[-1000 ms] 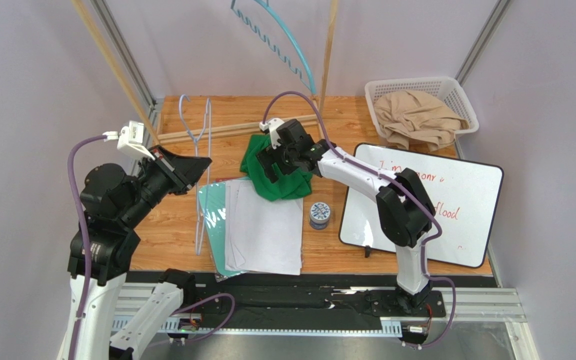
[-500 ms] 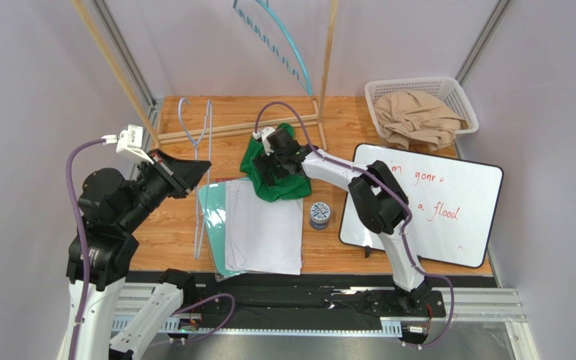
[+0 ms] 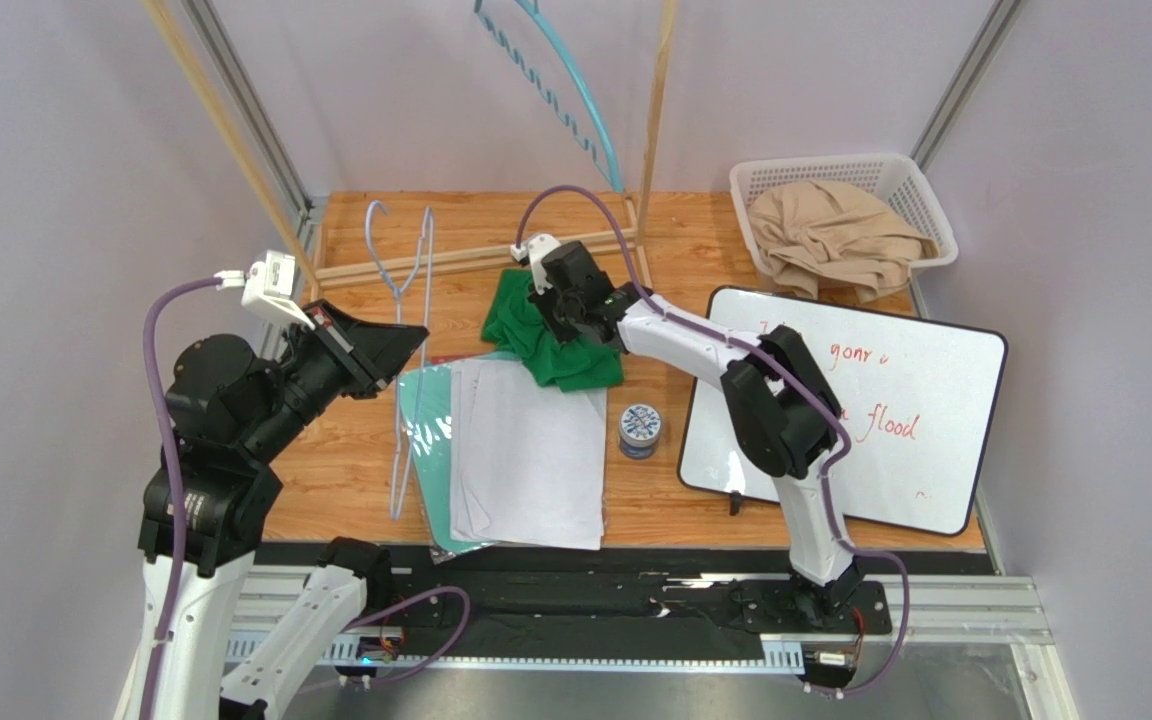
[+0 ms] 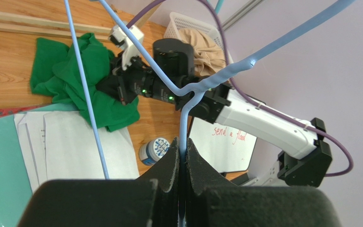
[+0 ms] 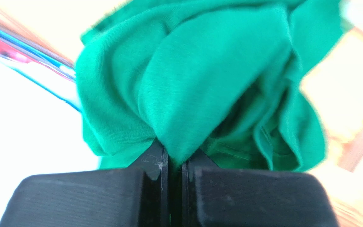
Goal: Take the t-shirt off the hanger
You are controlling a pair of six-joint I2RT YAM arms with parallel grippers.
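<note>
A crumpled green t-shirt (image 3: 519,333) (image 4: 70,71) lies on the wooden table behind the papers. My right gripper (image 3: 561,311) (image 5: 175,157) is shut on a fold of the t-shirt (image 5: 207,71), cloth pinched between its jaws. My left gripper (image 3: 405,342) (image 4: 182,144) is shut on the thin pale-blue wire hanger (image 3: 396,450) (image 4: 190,90), held above the table to the left of the shirt. The hanger wire looks bare, and one of its bars crosses in front of the shirt in the left wrist view.
Sheets of paper on a teal folder (image 3: 522,450) lie in front of the shirt. A small round jar (image 3: 638,428) and a whiteboard (image 3: 853,405) sit to the right. A white basket (image 3: 898,180) holds beige cloth. A teal hanger (image 3: 575,105) hangs on the wooden rack (image 3: 657,105).
My right gripper went from open over the shirt to shut on a fold of it, bunching the cloth. The left arm held the hanger nearly still.
</note>
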